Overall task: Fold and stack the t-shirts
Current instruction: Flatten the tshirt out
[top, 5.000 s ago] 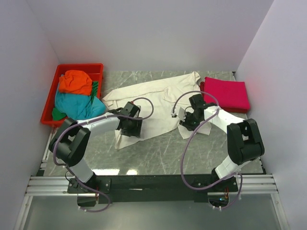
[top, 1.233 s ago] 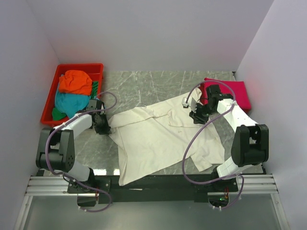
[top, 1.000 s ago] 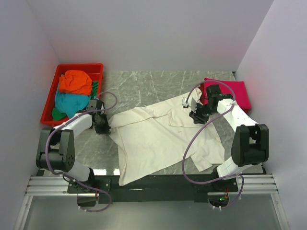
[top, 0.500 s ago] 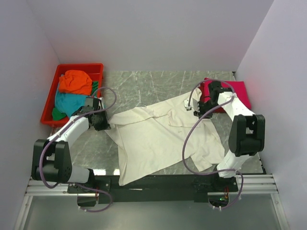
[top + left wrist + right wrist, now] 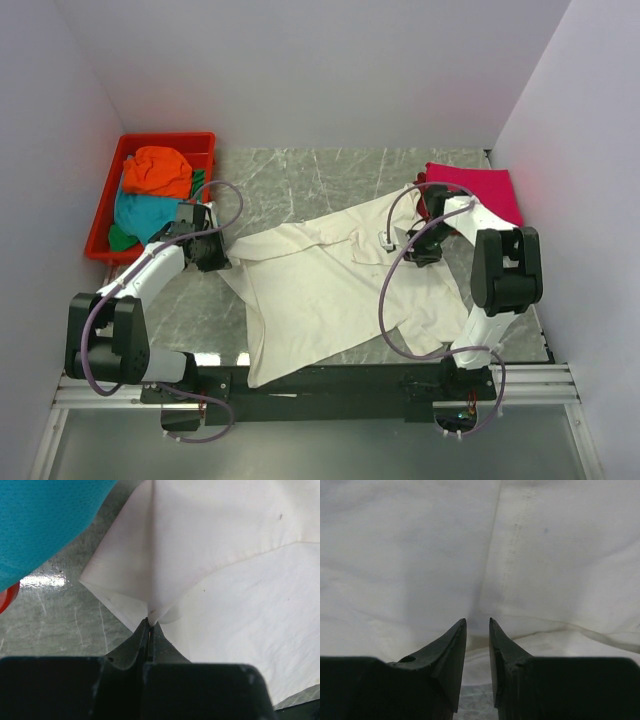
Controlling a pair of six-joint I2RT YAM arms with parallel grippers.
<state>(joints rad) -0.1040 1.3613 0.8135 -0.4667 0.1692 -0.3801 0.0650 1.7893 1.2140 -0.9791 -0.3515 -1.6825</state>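
Your left gripper (image 5: pixel 150 625) pinches the nine o'clock sleeve corner of the large cream-white cloth t-shirt (image 5: pixel 320 300). Your right gripper (image 5: pixel 477 622), slightly parted and empty, hovers over its three o'clock edge.

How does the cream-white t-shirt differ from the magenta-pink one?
The cream-white t-shirt lies spread out and wrinkled; the magenta-pink t-shirt is folded into a rectangle. The cream-white one covers far more table than the magenta-pink one. Both lie on the table, not in the tray.
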